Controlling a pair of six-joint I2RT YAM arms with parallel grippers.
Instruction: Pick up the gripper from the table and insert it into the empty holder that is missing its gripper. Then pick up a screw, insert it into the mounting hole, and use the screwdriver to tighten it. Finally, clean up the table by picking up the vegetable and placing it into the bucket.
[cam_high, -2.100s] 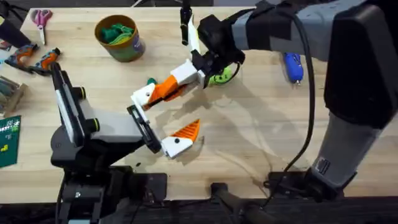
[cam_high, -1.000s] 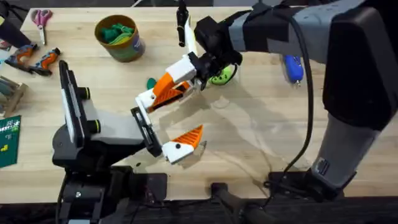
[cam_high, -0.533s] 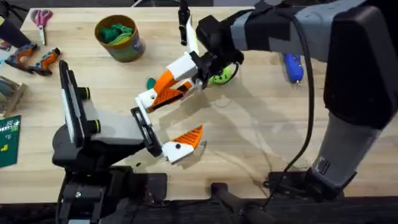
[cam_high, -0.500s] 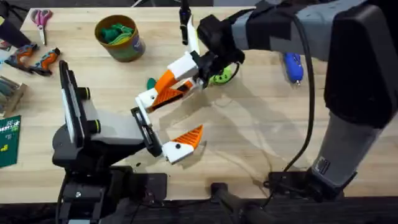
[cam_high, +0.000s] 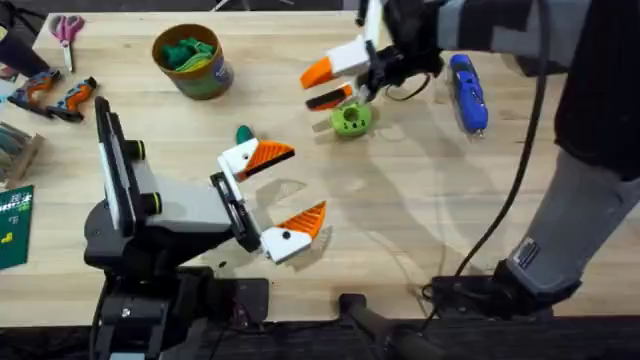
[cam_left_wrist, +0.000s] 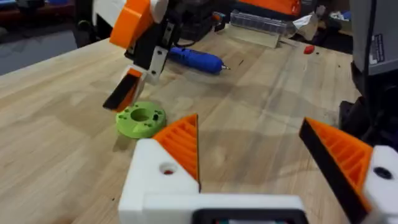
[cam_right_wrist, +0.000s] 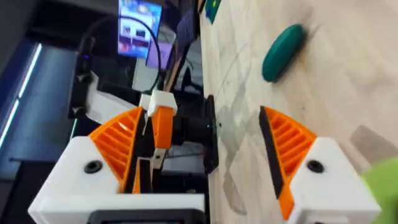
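In the lower left of the overhead view, the left gripper (cam_high: 275, 195) is held low over the table (cam_high: 420, 230), its two white finger mounts spread well apart with nothing between them. An orange ribbed pad (cam_high: 270, 153) is seen on its upper finger and another (cam_high: 305, 215) on the lower one; in the left wrist view both pads (cam_left_wrist: 182, 142) face each other across bare wood. Just above the upper finger, the dark green vegetable (cam_high: 243, 134) lies on the table by itself; it is also seen in the right wrist view (cam_right_wrist: 283, 51).

Further up, right of centre, a lime-green disc with holes (cam_high: 350, 119) rests flat on the wood. Directly above it the right gripper (cam_high: 330, 85) is held, its fingers apart, one orange-tipped finger higher than the other; nothing is held between them.

At the upper right the blue screwdriver (cam_high: 466, 93) lies on the table, just beside the right arm. At the upper left the olive bucket (cam_high: 193, 62) stands upright with green items inside. Scissors (cam_high: 66, 30) and orange-handled pliers (cam_high: 55, 95) are seen at the far left edge.
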